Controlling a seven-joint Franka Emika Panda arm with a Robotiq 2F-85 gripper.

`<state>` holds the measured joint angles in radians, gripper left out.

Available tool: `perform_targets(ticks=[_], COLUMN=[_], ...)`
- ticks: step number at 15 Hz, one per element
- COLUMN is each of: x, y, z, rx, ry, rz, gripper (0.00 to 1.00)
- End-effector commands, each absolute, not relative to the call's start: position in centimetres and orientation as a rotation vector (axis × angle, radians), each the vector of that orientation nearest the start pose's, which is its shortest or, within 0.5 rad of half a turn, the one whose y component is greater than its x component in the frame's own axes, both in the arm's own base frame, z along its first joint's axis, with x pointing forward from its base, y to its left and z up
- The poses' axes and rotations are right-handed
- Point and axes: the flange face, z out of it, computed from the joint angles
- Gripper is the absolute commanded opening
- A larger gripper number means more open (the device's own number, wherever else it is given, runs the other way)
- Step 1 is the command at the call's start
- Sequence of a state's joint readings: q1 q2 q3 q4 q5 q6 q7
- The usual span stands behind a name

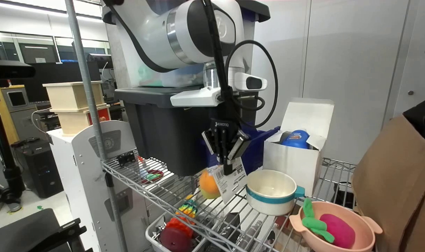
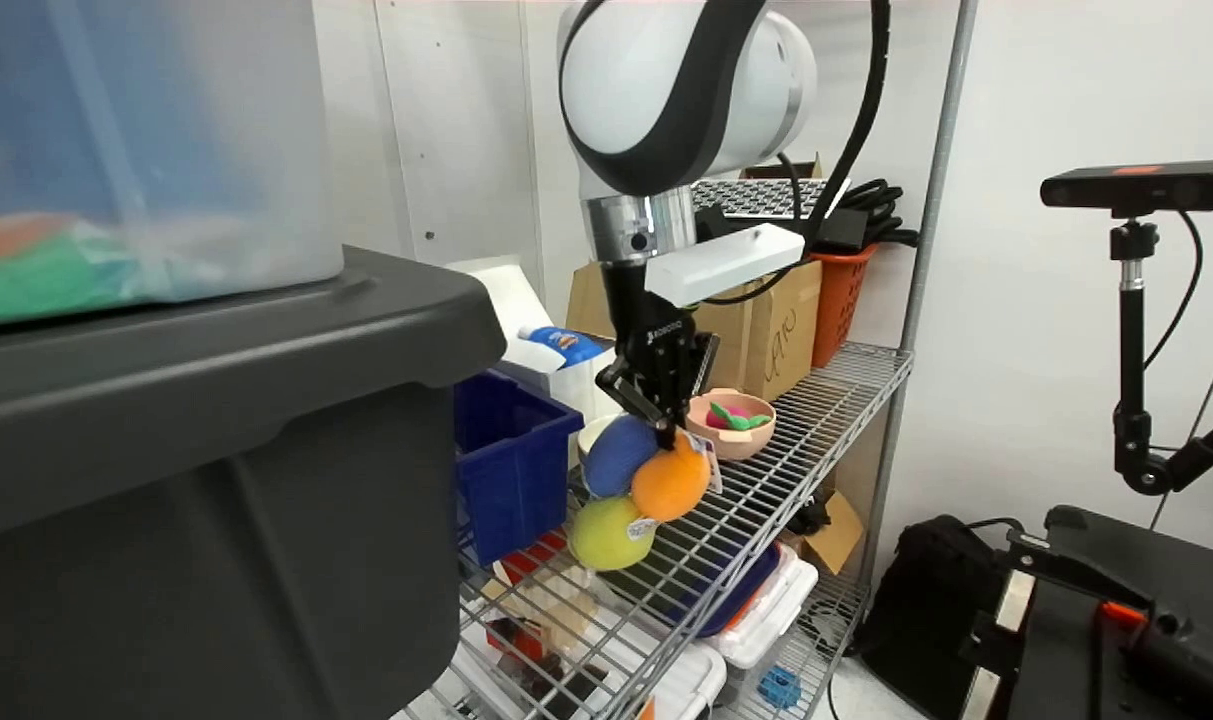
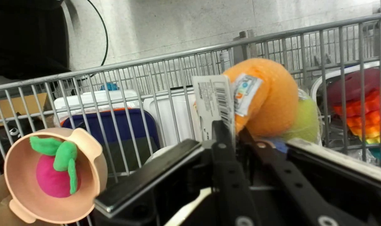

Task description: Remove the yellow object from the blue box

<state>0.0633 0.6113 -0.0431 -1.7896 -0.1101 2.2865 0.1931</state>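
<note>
The yellow object is a rounded orange plush piece in both exterior views (image 1: 208, 183) (image 2: 671, 485), with a white paper tag (image 1: 230, 180). It also shows in the wrist view (image 3: 273, 97). A blue ball (image 2: 618, 455) and a yellow-green ball (image 2: 611, 535) hang bunched against it. My gripper (image 1: 227, 168) points down, its fingertips (image 3: 233, 131) shut on the top of the yellow object and its tag. The bunch hangs outside the blue box, over the wire shelf. The blue box (image 2: 511, 485) stands behind the gripper in an exterior view (image 1: 255, 155); it is out of the wrist view.
A big dark-grey tote (image 1: 163, 129) stands beside the blue box. A white box (image 1: 293, 162), a cream pot with a teal band (image 1: 272, 192) and a pink bowl (image 1: 363, 224) with a magenta toy stand on the wire shelf (image 2: 766, 540). Bins lie below the shelf.
</note>
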Motion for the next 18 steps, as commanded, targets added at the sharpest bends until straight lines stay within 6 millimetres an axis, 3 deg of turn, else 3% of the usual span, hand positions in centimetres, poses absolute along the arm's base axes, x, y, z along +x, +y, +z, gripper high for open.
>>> perform_targets(ticks=[1, 9, 12, 15, 18], x=[65.7, 66.9, 66.5, 65.3, 62.9], y=[0.3, -0.7, -0.2, 0.0, 0.0], z=[20.8, 23.2, 24.9, 27.9, 31.7], rx=[-3.250, -3.256, -3.256, -3.251, -3.240], ry=[0.192, 0.262, 0.253, 0.260, 0.222], rz=[0.114, 0.041, 0.013, 0.042, 0.058], gripper=[0.39, 0.99, 1.00, 1.00, 1.00])
